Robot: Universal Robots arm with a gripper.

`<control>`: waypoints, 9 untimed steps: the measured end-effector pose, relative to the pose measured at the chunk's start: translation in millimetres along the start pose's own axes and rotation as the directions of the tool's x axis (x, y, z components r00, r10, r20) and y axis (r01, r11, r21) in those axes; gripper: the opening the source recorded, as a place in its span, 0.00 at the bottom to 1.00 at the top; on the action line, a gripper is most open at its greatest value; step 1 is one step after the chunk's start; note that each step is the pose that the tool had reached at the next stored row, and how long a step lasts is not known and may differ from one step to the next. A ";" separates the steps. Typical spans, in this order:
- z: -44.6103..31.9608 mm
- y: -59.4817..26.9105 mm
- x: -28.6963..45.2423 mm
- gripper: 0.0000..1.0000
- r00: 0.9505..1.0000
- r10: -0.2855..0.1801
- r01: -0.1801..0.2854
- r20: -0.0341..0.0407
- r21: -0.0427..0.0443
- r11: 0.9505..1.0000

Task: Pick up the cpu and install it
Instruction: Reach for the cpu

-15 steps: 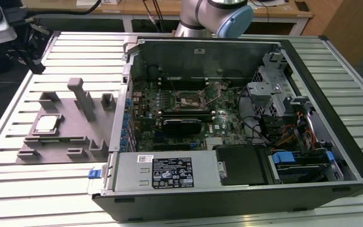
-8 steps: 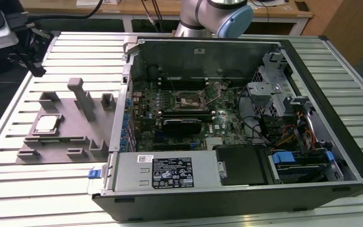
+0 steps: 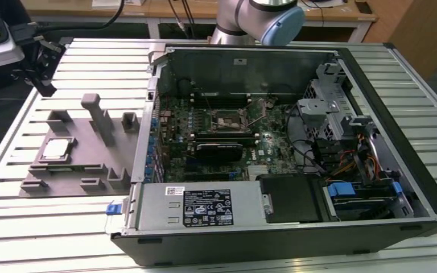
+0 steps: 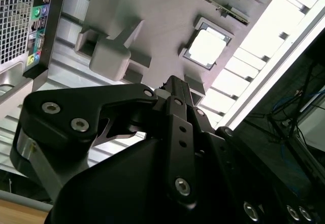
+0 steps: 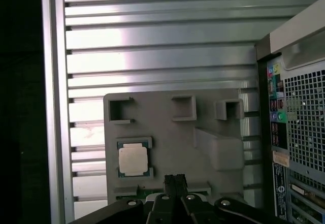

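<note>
First wrist view: the gripper (image 5: 175,179) hangs above the grey fixture tray (image 5: 167,127). Its fingers (image 5: 170,181) are drawn together and nothing is between them. The cpu (image 5: 133,159) lies flat in a square recess of the tray, silver top upward. It is near the fingertips but offset to one side and not touched. In the exterior view we find the chip at the left of the frame, at mid-height, well apart from the open computer case (image 3: 370,142).

We judge the step in hand to be the approach for the pick. Nothing is lifted and the install has not begun.

In our judgement, a grasp from here calls for the following:
- Part the jaws enough to span the chip.
- Centre the gripper over the recess.
- Descend square to the tray, so that the pads meet the thin edges and not the top.

Surroundings and obstructions:
- The recess walls stand close around the chip and leave little room for the fingers.
- A tall post (image 3: 91,114) and several raised blocks stand on the tray, just beside the recess.
- The case wall rises at the tray's edge, between the chip and the socket (image 3: 230,120) at the frame centre.
- We cannot tell whether the socket's metal frame stands open.
- The tray and case rest on a slatted aluminium table (image 3: 44,227).
</note>
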State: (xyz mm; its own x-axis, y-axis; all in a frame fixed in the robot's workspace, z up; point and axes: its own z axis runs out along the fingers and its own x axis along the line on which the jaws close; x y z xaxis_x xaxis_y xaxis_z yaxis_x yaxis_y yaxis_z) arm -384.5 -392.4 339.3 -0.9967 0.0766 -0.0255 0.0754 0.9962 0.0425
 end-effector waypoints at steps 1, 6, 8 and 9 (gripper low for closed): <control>1.2 -0.1 0.4 0.11 1.000 0.000 0.000 0.000 0.000 1.000; 7.3 -0.4 2.1 0.11 1.000 0.000 0.000 0.000 0.000 1.000; 9.8 -0.6 2.8 0.11 1.000 0.000 0.000 0.000 0.000 1.000; 11.1 -0.7 3.1 0.11 1.000 0.000 0.000 0.000 0.000 1.000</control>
State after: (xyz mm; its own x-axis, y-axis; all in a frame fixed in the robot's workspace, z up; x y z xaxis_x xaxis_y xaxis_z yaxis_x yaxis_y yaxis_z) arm -387.4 -392.4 328.2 -0.9967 0.0766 -0.0255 0.0754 0.9962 0.0424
